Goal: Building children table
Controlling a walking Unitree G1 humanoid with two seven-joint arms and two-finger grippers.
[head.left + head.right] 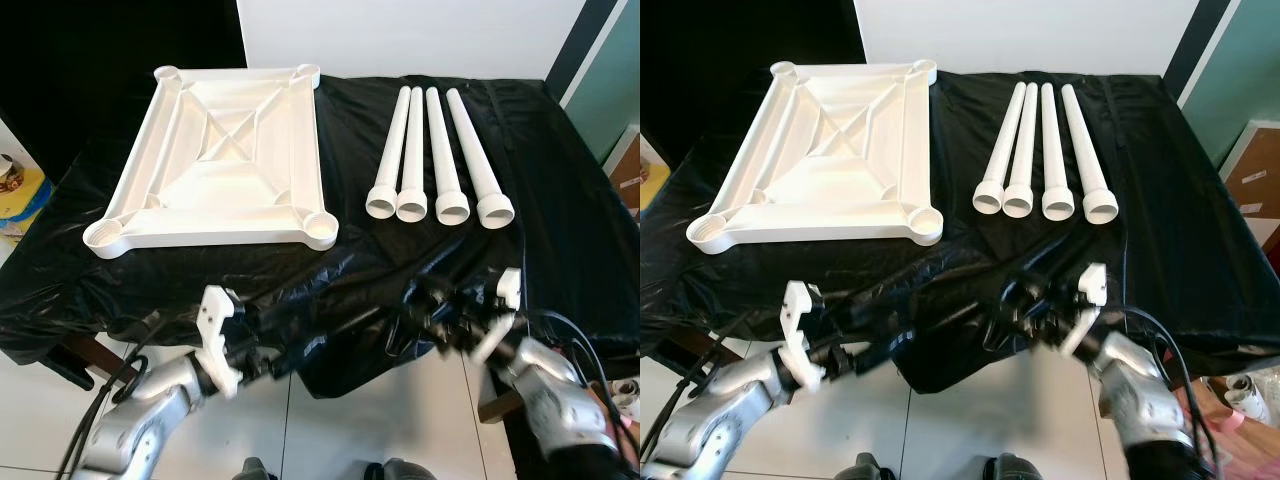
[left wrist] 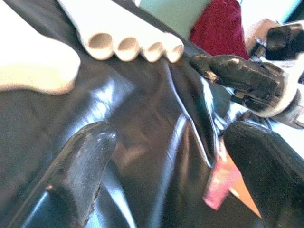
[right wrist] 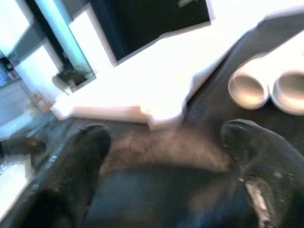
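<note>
The left gripper (image 1: 262, 352) and right gripper (image 1: 425, 305) both hover at the near edge of the table (image 1: 560, 200), fingers spread apart and holding nothing. In the left wrist view its 2 black fingers (image 2: 80, 166) stand wide, with bare black sheet (image 1: 350, 265) between them. The right wrist view shows the same wide spread over the sheet.

Beyond the left fingers, well apart from them, the white tabletop (image 1: 225, 150) lies upside down, its ribbed underside and 4 corner sockets facing up. Beyond the right fingers, 4 white legs (image 1: 440, 155) lie side by side, touching or nearly so, open ends toward the robot. A strip of open sheet separates the tabletop from the legs, and another runs between those parts and the fingers.

The sheet is glossy and wrinkled, draping over the near edge. Below it is pale tiled floor (image 1: 330, 430). A white wall (image 1: 400, 35) stands behind the table.
</note>
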